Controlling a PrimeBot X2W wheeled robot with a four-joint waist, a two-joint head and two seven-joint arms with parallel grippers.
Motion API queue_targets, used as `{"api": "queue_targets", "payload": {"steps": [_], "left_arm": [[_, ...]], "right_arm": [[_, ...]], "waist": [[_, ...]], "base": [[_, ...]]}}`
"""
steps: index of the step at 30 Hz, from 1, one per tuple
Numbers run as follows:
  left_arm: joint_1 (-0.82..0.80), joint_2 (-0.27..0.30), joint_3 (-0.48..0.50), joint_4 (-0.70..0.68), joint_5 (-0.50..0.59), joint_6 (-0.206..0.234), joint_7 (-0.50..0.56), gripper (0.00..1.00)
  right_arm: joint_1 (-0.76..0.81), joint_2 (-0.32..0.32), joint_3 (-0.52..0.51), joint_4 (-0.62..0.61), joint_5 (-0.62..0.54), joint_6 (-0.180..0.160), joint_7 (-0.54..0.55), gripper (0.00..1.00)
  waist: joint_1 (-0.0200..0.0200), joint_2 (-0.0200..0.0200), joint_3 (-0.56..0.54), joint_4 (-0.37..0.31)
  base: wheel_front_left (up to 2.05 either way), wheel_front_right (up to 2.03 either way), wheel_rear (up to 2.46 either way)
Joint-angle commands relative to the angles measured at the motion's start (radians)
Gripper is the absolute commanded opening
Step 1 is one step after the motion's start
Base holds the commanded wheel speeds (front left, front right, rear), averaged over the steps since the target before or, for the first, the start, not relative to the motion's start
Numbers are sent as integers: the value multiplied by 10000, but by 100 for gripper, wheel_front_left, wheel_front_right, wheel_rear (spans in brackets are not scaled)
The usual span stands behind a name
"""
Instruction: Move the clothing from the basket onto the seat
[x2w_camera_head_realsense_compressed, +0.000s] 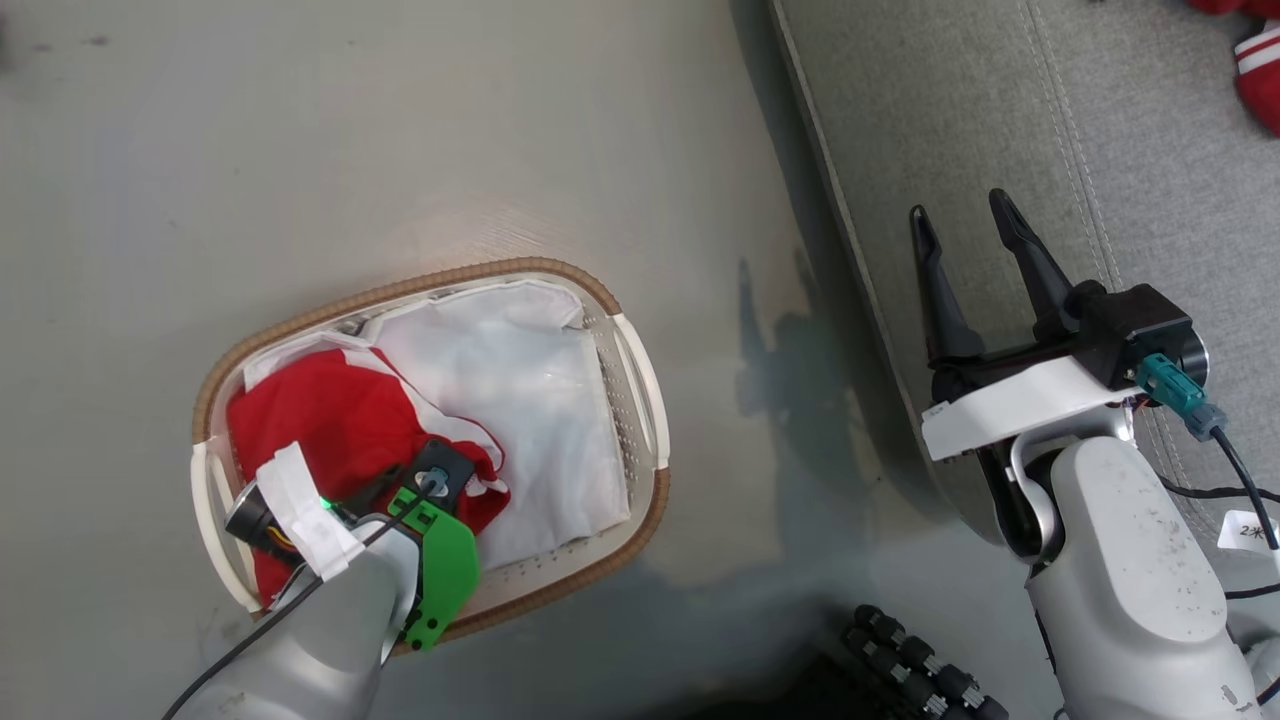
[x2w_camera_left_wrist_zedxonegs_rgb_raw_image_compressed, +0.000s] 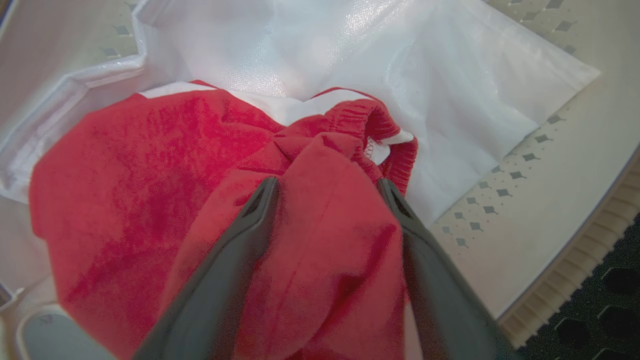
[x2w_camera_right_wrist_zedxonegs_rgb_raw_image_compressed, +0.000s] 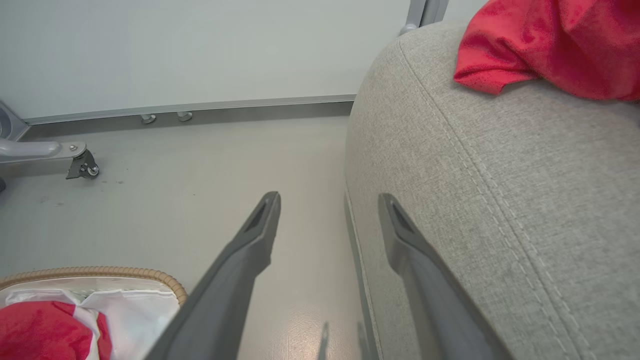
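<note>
Straddling crumpled red clothing (x2w_camera_left_wrist_zedxonegs_rgb_raw_image_compressed: 150, 175); left tool (x2w_camera_left_wrist_zedxonegs_rgb_raw_image_compressed: 327, 187)

Bright, even indoor light. The floor (x2w_camera_head_realsense_compressed: 300, 150) shows a pale glare patch and soft grey shadows of the right pincer (x2w_camera_head_realsense_compressed: 959, 204). The white liner (x2w_camera_left_wrist_zedxonegs_rgb_raw_image_compressed: 350, 60) glistens. The clothing (x2w_camera_left_wrist_zedxonegs_rgb_raw_image_compressed: 150, 165), close in the left wrist view, is blurred; edges bend.

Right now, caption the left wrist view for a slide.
Open left hand straddles a fold of the red garment lying on the white liner inside the basket.
</note>
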Motion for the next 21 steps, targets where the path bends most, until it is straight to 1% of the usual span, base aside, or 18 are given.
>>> {"api": "queue_targets", "payload": {"steps": [1, 3, 4, 8, 13, 17, 21], "left_arm": [[-149, 127, 43, 39, -124, 83, 94, 75], [-158, 127, 81, 90, -211, 129, 218, 18], [-161, 138, 118, 111, -268, 133, 234, 0], [-133, 123, 234, 134, -441, 117, 18, 0], [-103, -38, 196, -74, -607, -43, -705, 0], [-43, -140, 22, -359, -632, -227, -1355, 0], [105, -232, -150, -818, -756, -387, -1739, 0]], "right_arm": [[-120, -20, 4, 12, 45, -14, -24, 100], [-120, -21, -4, 59, 42, -14, -24, 100], [-131, -20, -3, 91, 35, -14, -24, 100], [-162, -23, 5, 180, -8, -14, -24, 100], [-41, -26, -152, 315, -200, -14, -24, 100], [215, -26, -351, 458, -436, -14, -24, 100], [497, -29, -535, 588, -715, -14, -24, 100]], "waist": [[-2, 0, 292, -215], [-2, 0, 267, -146], [-2, 0, 242, -102], [-2, 0, 59, 57], [-2, 0, -413, 379], [-2, 0, -1039, 722], [-2, 0, -1822, 1075]], "base": [[0, 0, 0], [0, 0, 0], [0, 0, 0], [0, 0, 0], [0, 0, 0], [0, 0, 0], [0, 0, 0]]}}
